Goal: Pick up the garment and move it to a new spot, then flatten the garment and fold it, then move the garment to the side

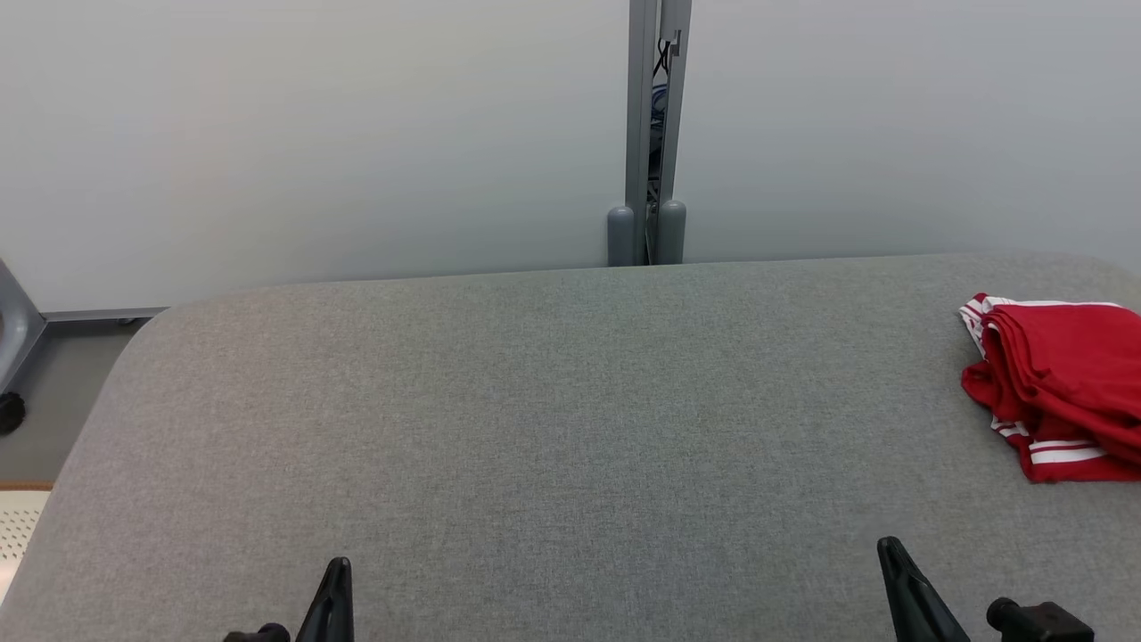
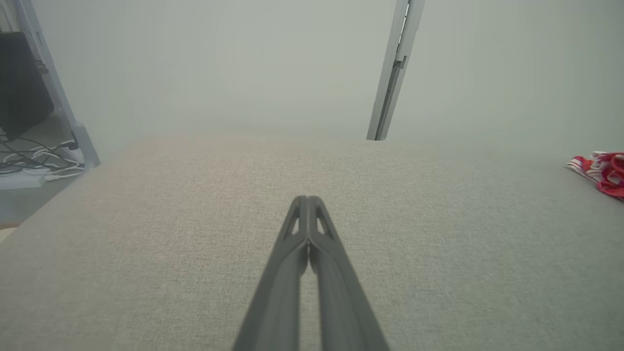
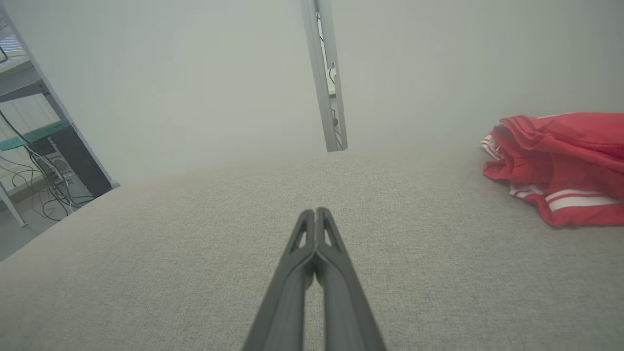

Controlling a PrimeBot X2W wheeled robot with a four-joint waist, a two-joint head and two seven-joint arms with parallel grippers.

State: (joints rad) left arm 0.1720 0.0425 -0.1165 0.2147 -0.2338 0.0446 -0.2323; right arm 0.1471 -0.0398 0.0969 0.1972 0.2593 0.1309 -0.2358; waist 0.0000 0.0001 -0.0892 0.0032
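Red garment (image 1: 1056, 383) with white stripes, lying bunched on a grey fabric-covered tabletop (image 1: 553, 401); both grippers idle.

Location: the garment sits at the far right of the tabletop, near its back edge, in loose folds and cut off by the right edge of the head view. Left gripper (image 1: 337, 567): low at the near left, jaws pressed fully together, holding nothing, above bare cloth. Right gripper (image 1: 888, 546): low at the near right, jaws likewise closed and empty, nearer the garment but apart from it. Backdrop: pale wall panels (image 1: 312, 134) joined at a grey post (image 1: 657, 134). Cables (image 2: 34, 156) lie on the floor beyond the tabletop's left corner.
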